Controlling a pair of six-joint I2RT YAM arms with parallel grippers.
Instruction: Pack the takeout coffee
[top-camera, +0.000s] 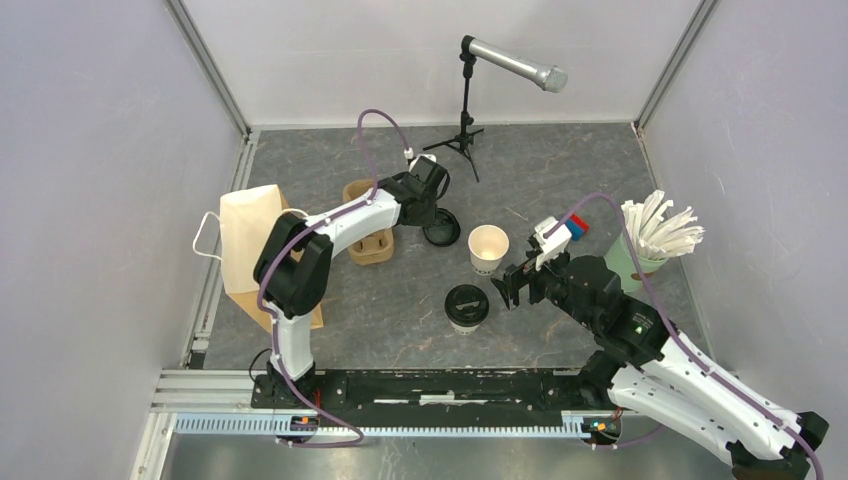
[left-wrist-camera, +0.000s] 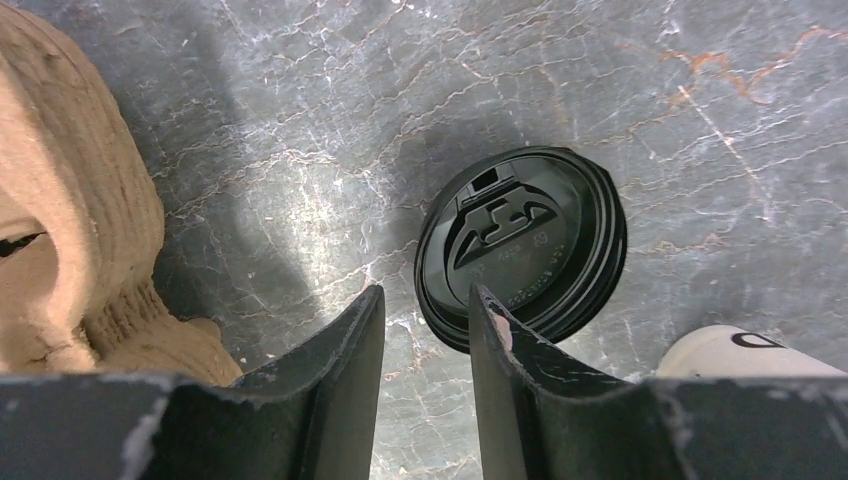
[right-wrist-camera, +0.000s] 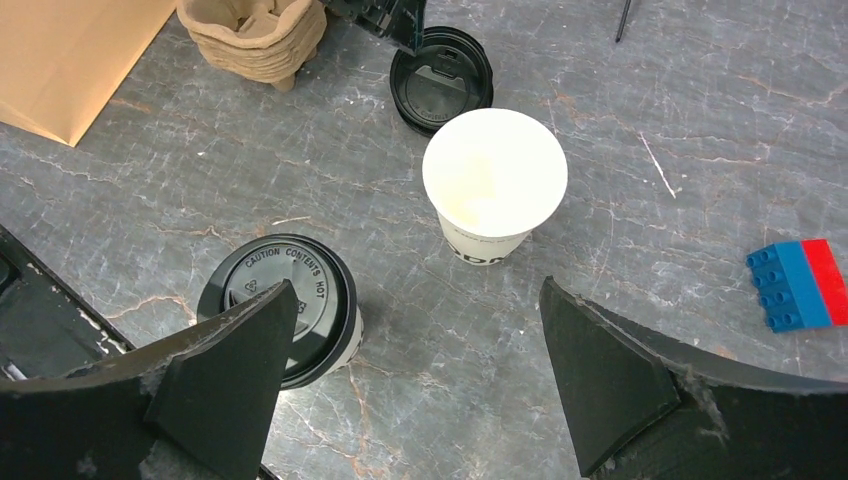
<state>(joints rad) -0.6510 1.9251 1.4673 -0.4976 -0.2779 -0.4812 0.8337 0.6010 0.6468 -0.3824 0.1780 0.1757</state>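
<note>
On the table (top-camera: 560, 170) | left tool (left-wrist-camera: 427, 295) narrowly spread beside loose lid (left-wrist-camera: 525, 235) | right tool (right-wrist-camera: 417, 288) spread wide by lidded cup (right-wrist-camera: 285, 265)

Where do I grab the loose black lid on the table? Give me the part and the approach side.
Probably the rim, pinched from above at the edge nearest the left gripper. The loose lid lies flat, so only its thin raised edge offers a hold.
</note>
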